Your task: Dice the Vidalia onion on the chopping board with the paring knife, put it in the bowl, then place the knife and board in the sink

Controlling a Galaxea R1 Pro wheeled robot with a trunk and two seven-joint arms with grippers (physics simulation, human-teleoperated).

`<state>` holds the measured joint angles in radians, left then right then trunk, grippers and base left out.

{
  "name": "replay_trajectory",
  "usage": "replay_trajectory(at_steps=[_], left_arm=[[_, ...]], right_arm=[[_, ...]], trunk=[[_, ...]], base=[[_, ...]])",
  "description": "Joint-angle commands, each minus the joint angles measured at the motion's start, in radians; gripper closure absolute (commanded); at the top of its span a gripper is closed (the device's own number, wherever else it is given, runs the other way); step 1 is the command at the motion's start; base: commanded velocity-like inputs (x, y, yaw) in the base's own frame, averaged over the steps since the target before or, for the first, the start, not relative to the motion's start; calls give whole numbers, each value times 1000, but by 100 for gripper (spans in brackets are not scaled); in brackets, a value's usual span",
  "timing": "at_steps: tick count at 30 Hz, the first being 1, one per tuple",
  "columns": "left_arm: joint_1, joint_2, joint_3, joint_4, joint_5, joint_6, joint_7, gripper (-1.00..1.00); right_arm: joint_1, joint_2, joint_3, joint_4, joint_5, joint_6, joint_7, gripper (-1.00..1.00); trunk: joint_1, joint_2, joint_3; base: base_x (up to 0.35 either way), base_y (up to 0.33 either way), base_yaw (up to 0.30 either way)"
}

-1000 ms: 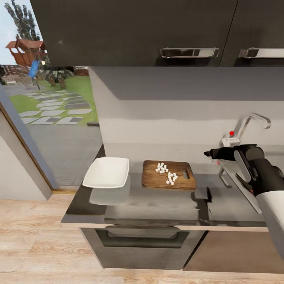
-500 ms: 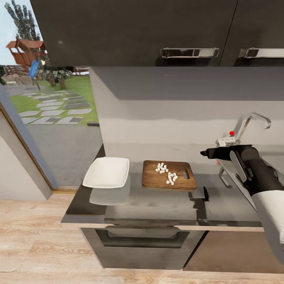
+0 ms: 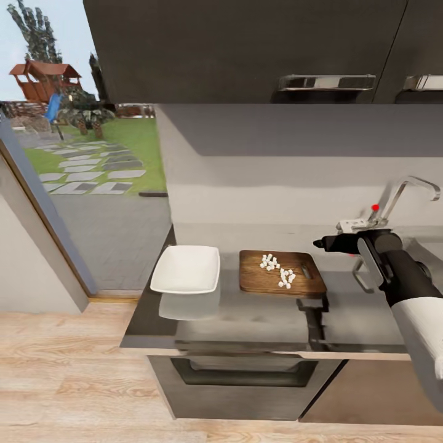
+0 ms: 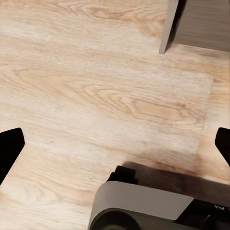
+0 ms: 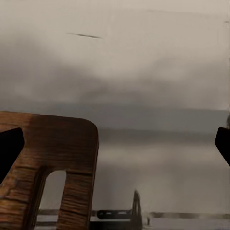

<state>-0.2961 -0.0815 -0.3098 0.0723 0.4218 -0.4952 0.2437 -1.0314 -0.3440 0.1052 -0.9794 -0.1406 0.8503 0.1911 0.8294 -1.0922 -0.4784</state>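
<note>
Here the board (image 3: pixel 282 281) lies on the bench (image 3: pixel 246 320) with diced onion (image 3: pixel 278 271) on it, the bowl (image 3: pixel 186 269) just beside it. The right jaws (image 3: pixel 319 244) hover above the board's slot end, wide apart. The left jaws (image 4: pixel 115 143), also wide, face the floor (image 4: pixel 96 86).

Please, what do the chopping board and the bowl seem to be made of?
The chopping board looks like dark brown wood with a matt finish: grain lines show near its handle slot in the right wrist view. The bowl looks like smooth white ceramic, though plastic is possible.
</note>
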Motion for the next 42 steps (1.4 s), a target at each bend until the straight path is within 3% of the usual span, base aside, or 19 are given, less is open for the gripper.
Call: replay_trajectory(at_steps=[1, 12, 42], left_arm=[[-2, -1, -9, 4, 5, -5, 2, -100], [-2, -2, -9, 4, 5, -5, 3, -100], [-2, -2, -9, 4, 5, 29, 3, -100]], right_arm=[[-1, -1, 2, 11, -8, 4, -4, -100], [-1, -1, 2, 110, -7, 4, -4, -100], [-1, -7, 0, 126, -4, 3, -5, -100]], trunk=[[0, -1, -1], [0, -1, -1], [0, -1, -1]], base=[[0, 78, 0], [0, 8, 0], [-22, 70, 0]])
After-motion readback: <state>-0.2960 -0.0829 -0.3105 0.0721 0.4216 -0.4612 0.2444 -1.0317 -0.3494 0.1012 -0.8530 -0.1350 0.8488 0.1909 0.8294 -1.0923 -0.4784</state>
